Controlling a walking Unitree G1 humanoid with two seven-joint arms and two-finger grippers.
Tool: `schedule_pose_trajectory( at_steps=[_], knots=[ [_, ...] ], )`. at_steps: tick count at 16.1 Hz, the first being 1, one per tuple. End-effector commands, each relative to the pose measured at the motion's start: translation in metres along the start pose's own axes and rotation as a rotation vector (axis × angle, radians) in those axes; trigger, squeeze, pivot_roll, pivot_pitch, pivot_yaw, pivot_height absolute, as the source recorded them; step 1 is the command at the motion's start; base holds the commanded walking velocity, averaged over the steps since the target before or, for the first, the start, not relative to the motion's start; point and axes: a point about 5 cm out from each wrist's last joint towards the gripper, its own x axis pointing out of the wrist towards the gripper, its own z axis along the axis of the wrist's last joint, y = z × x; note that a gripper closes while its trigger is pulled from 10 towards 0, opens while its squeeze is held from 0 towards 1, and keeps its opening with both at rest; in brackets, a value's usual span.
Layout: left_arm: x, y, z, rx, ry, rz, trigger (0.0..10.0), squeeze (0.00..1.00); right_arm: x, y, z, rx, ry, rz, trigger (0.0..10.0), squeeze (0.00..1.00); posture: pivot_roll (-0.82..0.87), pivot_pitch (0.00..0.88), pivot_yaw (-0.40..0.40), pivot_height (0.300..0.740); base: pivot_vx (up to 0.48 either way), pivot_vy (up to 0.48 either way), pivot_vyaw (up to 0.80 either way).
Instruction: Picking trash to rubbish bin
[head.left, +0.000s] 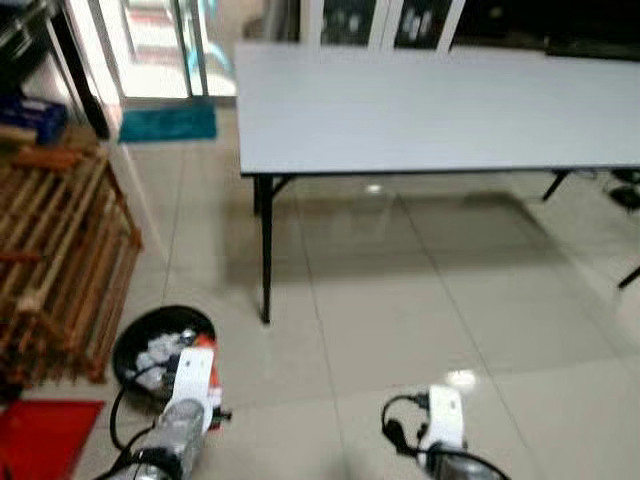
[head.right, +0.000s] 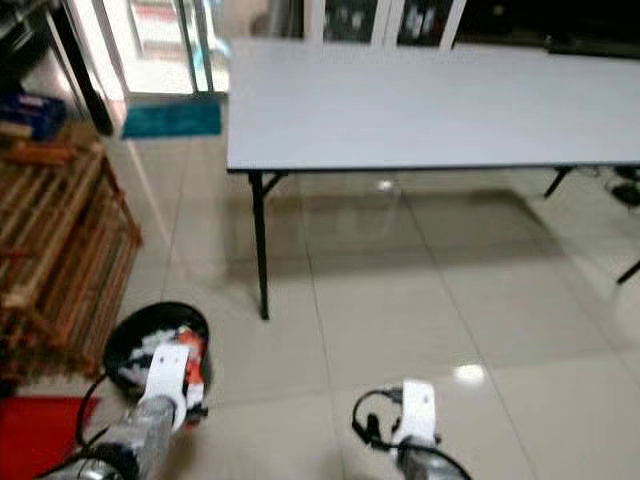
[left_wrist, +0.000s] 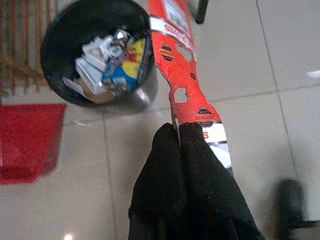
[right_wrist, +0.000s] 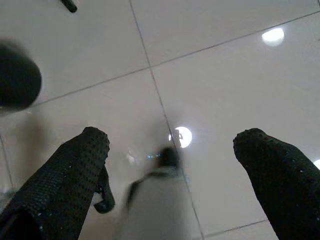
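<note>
The left end effector (left_wrist: 179, 131) reaches down over the glossy tiled floor (head.left: 400, 300), its black fingers pinched tight on one end of a flat orange wrapper (left_wrist: 182, 70) printed with white bands and dark round logos. The wrapper stretches away from the fingertips to the rim of the round black rubbish bin (left_wrist: 60, 30), which holds crumpled white and colourful scraps. The right end effector (right_wrist: 170, 145) hangs low above bare tile, its textured black fingers spread wide apart.
</note>
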Motion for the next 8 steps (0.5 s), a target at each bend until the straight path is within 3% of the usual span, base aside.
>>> schedule_pose_trajectory(
  at_steps=[1,8],
  knots=[
    [-0.0007,-0.0083,-0.0042,-0.002,0.016,-0.019,10.0,0.00,-0.0012,-0.0074,-0.0012,0.008,0.002,-0.020,10.0,0.00,-0.05,0.060,-0.061,0.740,0.000,0.360,0.00],
    [-0.0007,-0.0076,-0.0048,0.005,0.017,-0.020,10.0,0.00,-0.0015,-0.0079,-0.0025,0.023,0.000,-0.023,10.0,0.00,-0.05,0.064,-0.057,0.740,0.000,0.361,0.00]
  ],
)
